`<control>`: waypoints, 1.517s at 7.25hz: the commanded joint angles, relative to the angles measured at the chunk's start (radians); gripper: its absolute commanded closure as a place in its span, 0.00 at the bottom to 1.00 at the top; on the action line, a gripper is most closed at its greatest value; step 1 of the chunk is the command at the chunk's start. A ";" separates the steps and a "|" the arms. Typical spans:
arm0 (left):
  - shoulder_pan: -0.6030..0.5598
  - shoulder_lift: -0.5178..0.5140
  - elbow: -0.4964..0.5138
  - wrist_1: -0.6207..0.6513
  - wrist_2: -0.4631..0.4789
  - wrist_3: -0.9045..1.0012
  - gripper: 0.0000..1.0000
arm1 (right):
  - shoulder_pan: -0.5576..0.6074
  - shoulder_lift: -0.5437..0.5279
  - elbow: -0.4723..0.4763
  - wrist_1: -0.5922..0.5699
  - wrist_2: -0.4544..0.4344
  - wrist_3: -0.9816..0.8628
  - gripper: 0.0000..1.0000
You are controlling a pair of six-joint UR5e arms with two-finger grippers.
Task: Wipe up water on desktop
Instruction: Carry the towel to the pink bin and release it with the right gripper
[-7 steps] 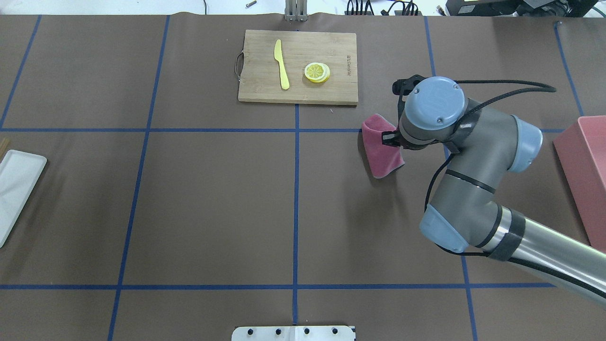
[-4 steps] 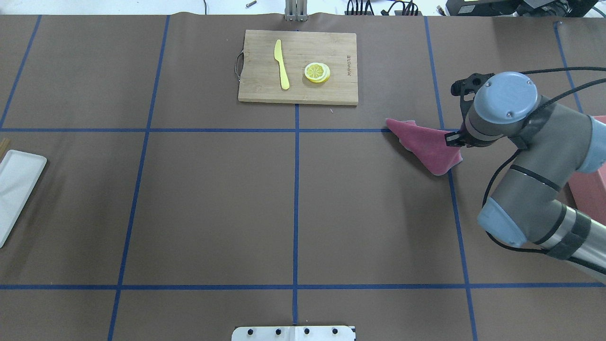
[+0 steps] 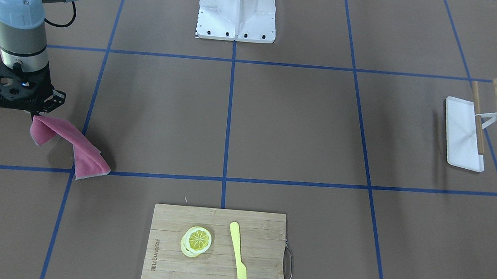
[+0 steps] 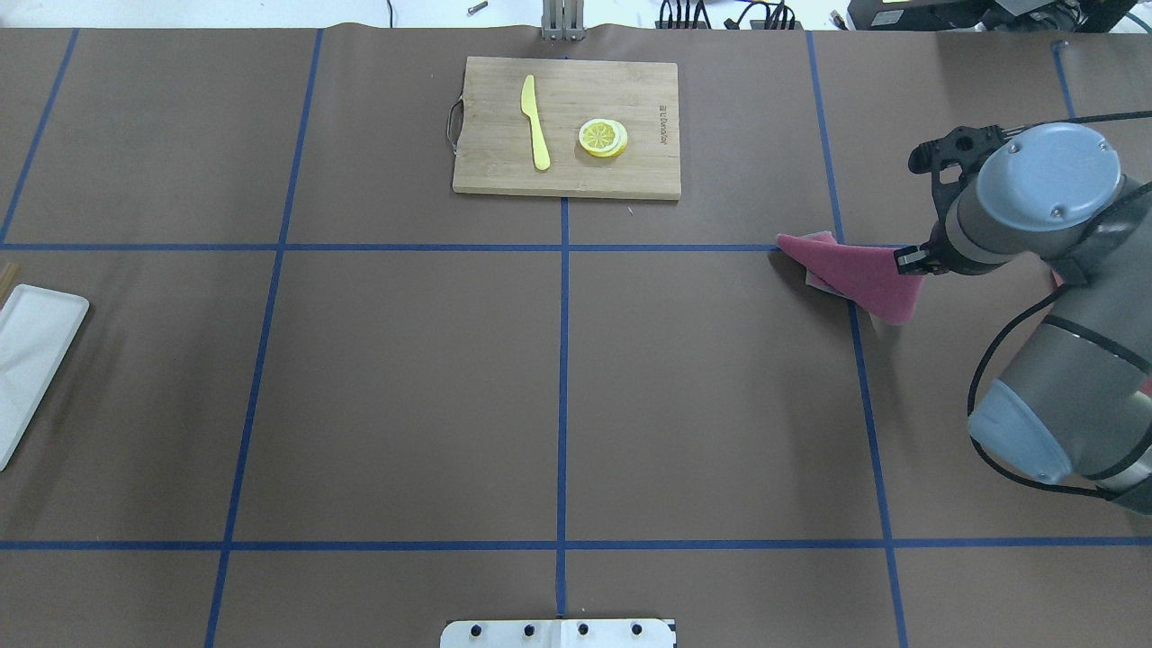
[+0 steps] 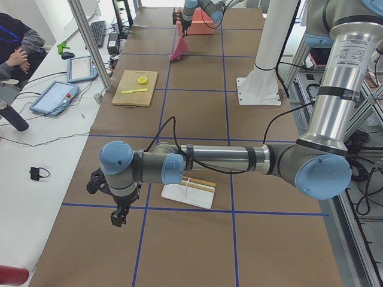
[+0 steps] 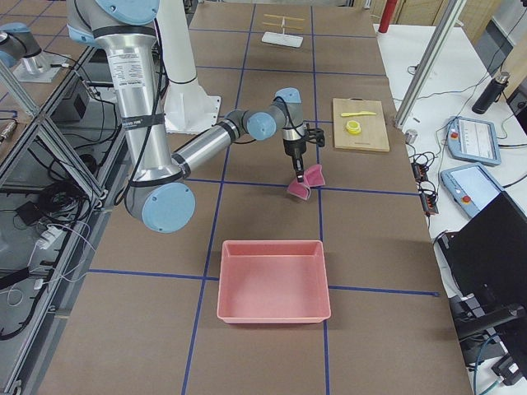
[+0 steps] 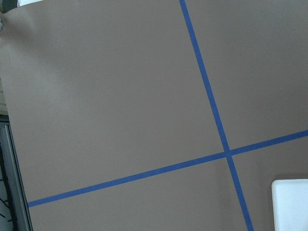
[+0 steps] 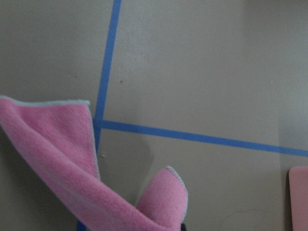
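The right gripper [image 4: 907,261] was clamped on one corner of the pink fleece cloth [image 4: 855,274]. The cloth's long axis slanted down from the gripper toward the desk's middle, with its free end touching the matte brown desktop [image 4: 405,387] toward the right edge. Whether the left gripper [image 5: 118,218] was apart or together could not be told.

Right pincer [image 3: 34,115] vertical, tight on the pink cloth [image 3: 88,156]; left pincer [image 5: 118,219] also downward, well apart, grip unclear.
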 commanded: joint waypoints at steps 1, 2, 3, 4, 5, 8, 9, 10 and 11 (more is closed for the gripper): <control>0.000 0.001 0.000 0.001 0.000 0.001 0.02 | 0.159 0.068 0.160 -0.158 0.177 -0.006 1.00; 0.000 0.001 0.000 0.001 0.000 0.001 0.02 | 0.225 0.131 0.230 -0.323 0.200 -0.056 1.00; 0.000 0.001 0.000 0.001 0.000 0.000 0.02 | 0.294 0.177 0.298 -0.498 0.213 -0.196 1.00; 0.000 0.001 0.000 0.001 0.000 0.000 0.02 | 0.386 0.164 0.332 -0.591 0.258 -0.343 1.00; 0.000 0.001 -0.003 0.001 0.000 0.000 0.02 | 0.446 0.112 0.373 -0.659 0.263 -0.486 1.00; 0.000 0.008 -0.006 0.001 0.000 0.000 0.02 | 0.703 -0.173 0.432 -0.676 0.314 -0.966 1.00; 0.000 0.008 -0.006 0.001 -0.002 0.000 0.02 | 0.779 -0.250 0.424 -0.675 0.349 -1.118 1.00; 0.002 0.008 -0.006 0.001 -0.002 0.000 0.02 | 0.787 -0.292 0.415 -0.670 0.369 -1.157 1.00; 0.002 0.008 -0.006 0.001 0.000 -0.002 0.02 | 0.786 -0.293 0.366 -0.649 0.401 -1.156 1.00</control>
